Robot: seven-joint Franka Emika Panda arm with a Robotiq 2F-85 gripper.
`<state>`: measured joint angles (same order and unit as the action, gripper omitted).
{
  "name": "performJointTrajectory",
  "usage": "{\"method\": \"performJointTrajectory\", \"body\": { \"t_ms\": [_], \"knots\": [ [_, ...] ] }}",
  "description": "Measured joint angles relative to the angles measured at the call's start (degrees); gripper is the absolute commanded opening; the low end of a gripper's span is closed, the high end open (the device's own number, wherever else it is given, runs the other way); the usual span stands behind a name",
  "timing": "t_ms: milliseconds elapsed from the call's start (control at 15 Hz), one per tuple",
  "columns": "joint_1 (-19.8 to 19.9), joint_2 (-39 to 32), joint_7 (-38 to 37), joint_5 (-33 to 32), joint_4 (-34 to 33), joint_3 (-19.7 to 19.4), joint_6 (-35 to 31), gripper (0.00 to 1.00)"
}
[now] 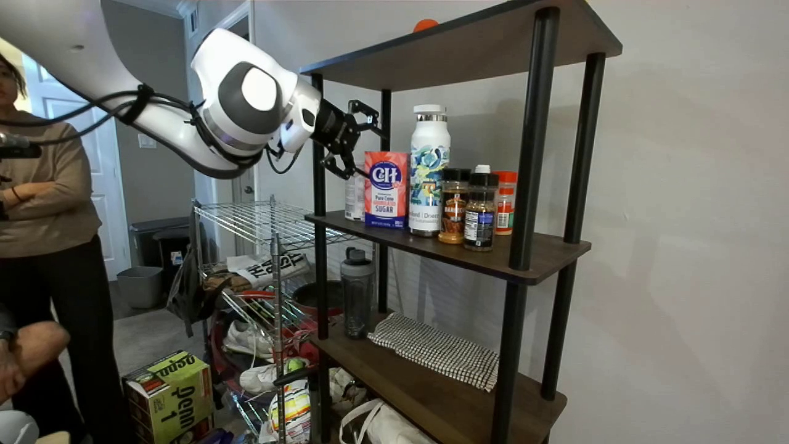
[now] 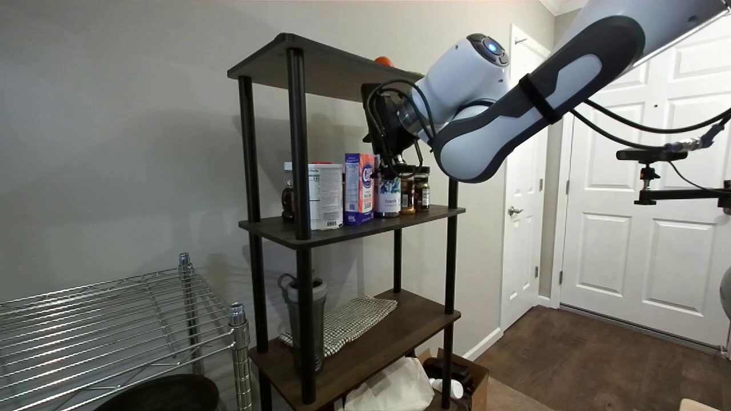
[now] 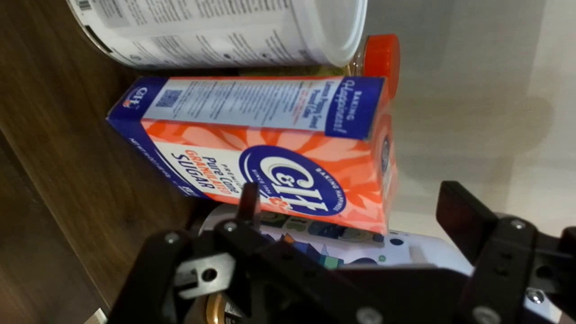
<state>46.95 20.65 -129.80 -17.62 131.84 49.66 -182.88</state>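
My gripper (image 1: 373,153) is open and empty at the middle shelf, just below the top shelf; it also shows in an exterior view (image 2: 385,134). In the wrist view its spread fingers (image 3: 353,204) stand before an orange and blue sugar box (image 3: 270,148). The box (image 1: 386,190) stands upright on the shelf (image 1: 542,254). A white bottle with a colourful pattern (image 1: 429,172) stands beside the box, partly hidden by the gripper in the wrist view (image 3: 418,252). A white canister (image 2: 326,197) stands on the box's other side. Contact between fingers and box cannot be told.
Spice jars (image 1: 455,209) stand beyond the bottle. A red-capped container (image 3: 382,60) is behind the box. Black posts (image 1: 531,142) and the top shelf (image 1: 456,55) frame the space. Below are a grey shaker bottle (image 1: 357,296) and checkered cloth (image 1: 437,348). A wire rack (image 2: 131,325) stands alongside.
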Motion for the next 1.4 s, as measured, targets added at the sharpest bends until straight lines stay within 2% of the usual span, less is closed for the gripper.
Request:
{"method": "performJointTrajectory", "body": {
  "t_ms": [733,1200,1400],
  "knots": [
    [0.6,-0.3,8.1,-5.3,-0.8,-0.2,0.0,1.00],
    [4.0,-0.3,10.6,-8.4,-3.3,1.9,1.0,1.00],
    [5.1,-0.2,11.8,-9.8,-4.7,3.0,3.4,1.00]
  ]
}}
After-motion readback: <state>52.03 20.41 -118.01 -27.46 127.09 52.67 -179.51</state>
